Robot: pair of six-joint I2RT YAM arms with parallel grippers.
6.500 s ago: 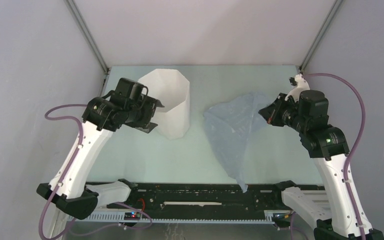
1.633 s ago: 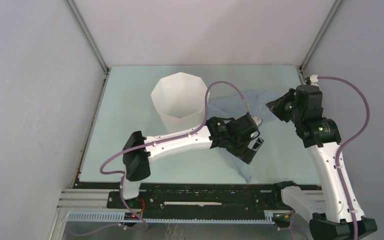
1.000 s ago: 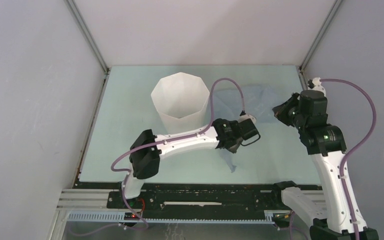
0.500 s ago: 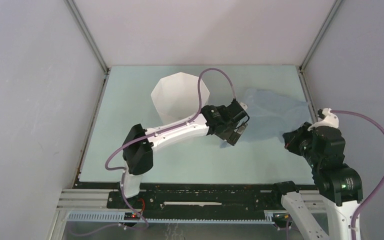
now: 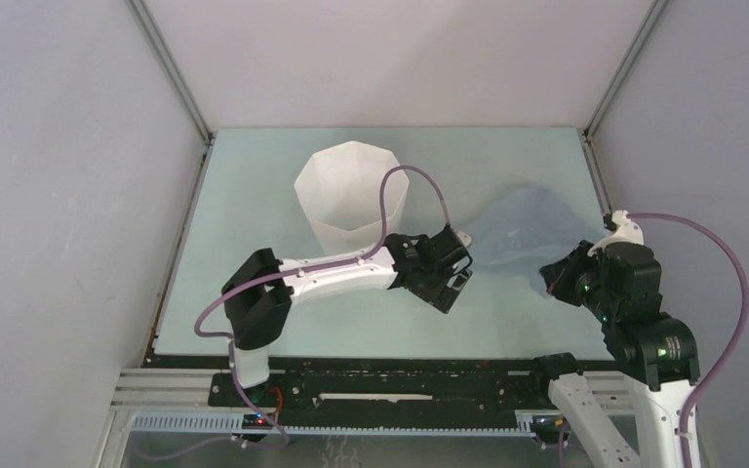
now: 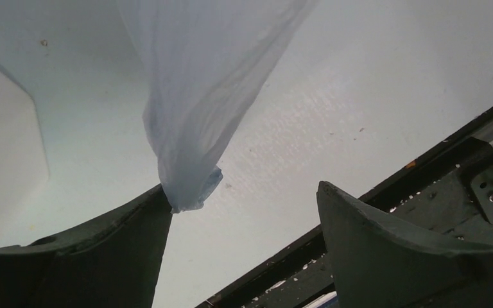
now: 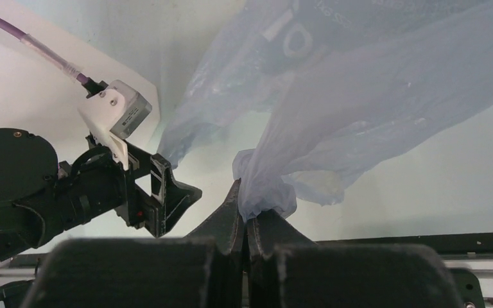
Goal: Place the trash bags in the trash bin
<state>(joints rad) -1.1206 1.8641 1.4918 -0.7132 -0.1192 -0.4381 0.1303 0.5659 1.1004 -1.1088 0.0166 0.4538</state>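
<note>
The pale blue trash bag (image 5: 525,226) hangs bunched between the two arms, to the right of the trash bin. My right gripper (image 5: 552,276) is shut on a gathered fold of the bag (image 7: 359,96), with its jaws (image 7: 247,215) pressed together. The white faceted trash bin (image 5: 351,195) stands upright at the back left with its mouth open. My left gripper (image 5: 452,289) is open low in front of the bin. In the left wrist view the bag's twisted tail (image 6: 189,186) brushes the tip of one finger, and the left gripper (image 6: 242,189) holds nothing.
The black rail (image 5: 390,375) runs along the table's near edge, close under the left gripper (image 7: 160,199). The bin's wall (image 6: 0,141) rises just left of the left fingers. Grey enclosure walls stand on both sides, and the right one is near the right arm.
My left gripper has opened a little wider and moved well down, to the right and toward the near edge. My right gripper has pulled back toward the near right with the bag.
</note>
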